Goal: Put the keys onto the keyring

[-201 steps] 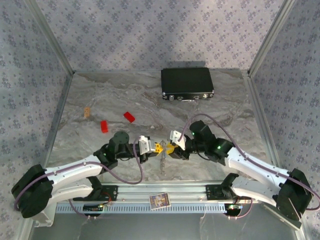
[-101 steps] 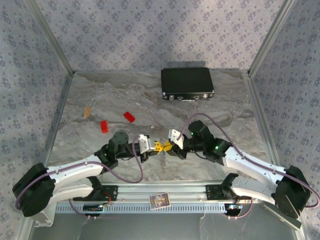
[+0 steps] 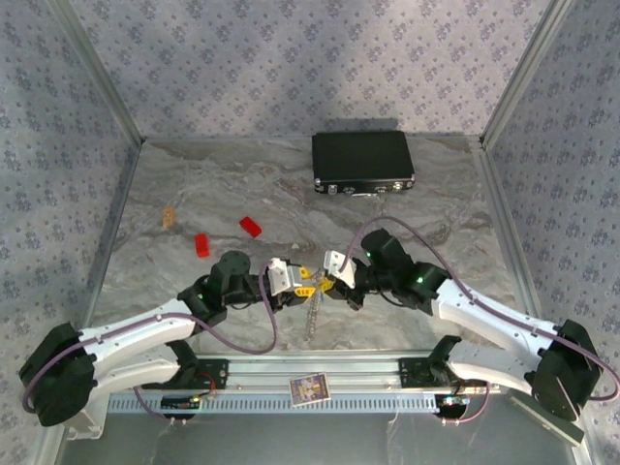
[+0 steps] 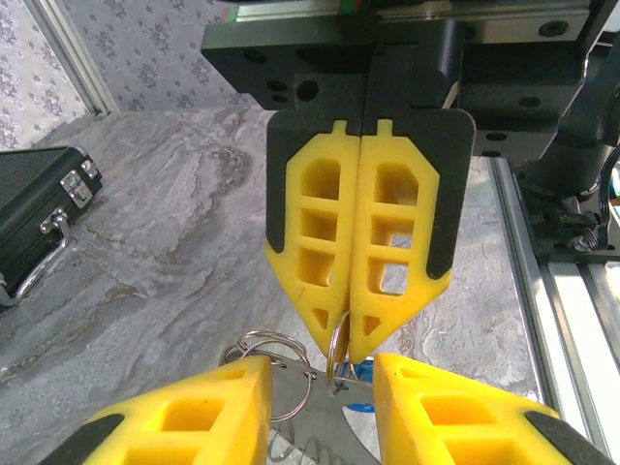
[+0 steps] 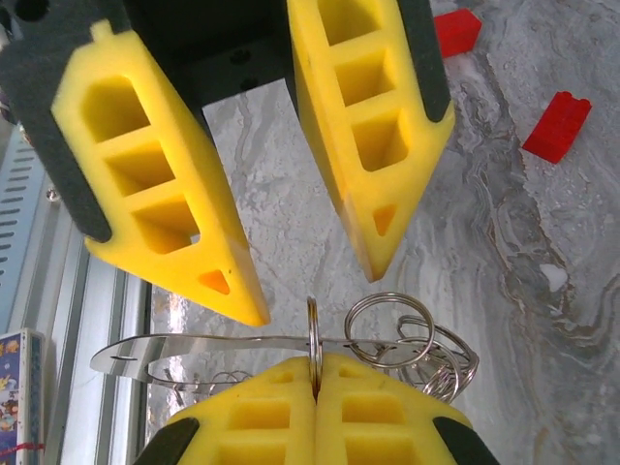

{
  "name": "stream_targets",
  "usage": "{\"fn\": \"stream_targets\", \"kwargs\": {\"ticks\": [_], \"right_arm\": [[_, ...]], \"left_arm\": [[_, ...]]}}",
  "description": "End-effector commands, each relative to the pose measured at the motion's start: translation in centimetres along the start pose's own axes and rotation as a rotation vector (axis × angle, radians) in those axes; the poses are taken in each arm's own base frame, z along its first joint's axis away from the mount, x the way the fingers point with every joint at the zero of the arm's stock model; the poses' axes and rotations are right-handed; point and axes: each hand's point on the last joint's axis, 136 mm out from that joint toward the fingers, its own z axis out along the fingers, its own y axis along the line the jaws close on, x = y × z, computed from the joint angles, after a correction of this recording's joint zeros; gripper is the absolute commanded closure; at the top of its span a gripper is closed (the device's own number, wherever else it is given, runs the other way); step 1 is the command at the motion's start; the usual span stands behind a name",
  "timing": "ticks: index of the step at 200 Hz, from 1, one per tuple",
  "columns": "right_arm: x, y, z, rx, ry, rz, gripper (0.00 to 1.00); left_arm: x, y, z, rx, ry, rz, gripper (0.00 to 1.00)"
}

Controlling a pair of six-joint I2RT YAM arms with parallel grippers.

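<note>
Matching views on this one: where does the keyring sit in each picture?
Top external: keyring dangles low centre, just below the right gripper.
Left wrist: keyring at bottom centre, under the right gripper.
Right wrist: keyring lower middle, right of where the right gripper pinches it.
Shared landmark: the right gripper, shut on one ring.

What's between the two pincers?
A flat silvery strip and some wire rings lie between the left pincer and the right pincer, clearest in the right wrist view.
</note>
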Motion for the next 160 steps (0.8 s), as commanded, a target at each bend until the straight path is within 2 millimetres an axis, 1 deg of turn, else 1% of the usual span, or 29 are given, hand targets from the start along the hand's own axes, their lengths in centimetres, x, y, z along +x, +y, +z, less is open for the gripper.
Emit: {"fn": "stream_targets", "kwargs": {"ticks": [1, 33, 61, 110, 128, 151, 160], "right_arm": [[0.1, 0.1, -0.6, 0.001, 0.087, -0.067, 1.00], [-0.5, 0.2, -0.6, -0.013, 0.131, -0.116, 1.00], [-1.2, 0.5, -0.4, -0.028, 0.146, -0.154, 1.00], [-0.9, 0.5, 0.5, -0.033, 0.219, -0.197, 1.00], [-1.4, 0.7, 0.7, -0.044, 0.203, -0.202, 1.00], [-2.0, 0.9, 0.6, -0.039, 0.149, -0.181, 1.00], [-2.1, 1.0, 0.6, -0.029, 0.121, -0.167, 0.96]], "left_arm": [[0.4, -0.3, -0.2, 0.022, 0.066, 0.031, 0.68], [0.2, -0.4, 0.1, 0.037, 0.066, 0.039, 0.69], [-0.1, -0.5, 0.4, 0.053, 0.060, 0.040, 0.74], [-0.5, -0.6, 0.1, 0.057, 0.047, 0.043, 0.78], [-0.5, -0.6, 0.1, 0.058, 0.045, 0.042, 0.83], [-0.3, -0.8, 0.1, 0.064, 0.046, 0.038, 0.95], [-0.3, -0.8, 0.1, 0.064, 0.044, 0.036, 0.99]]}}
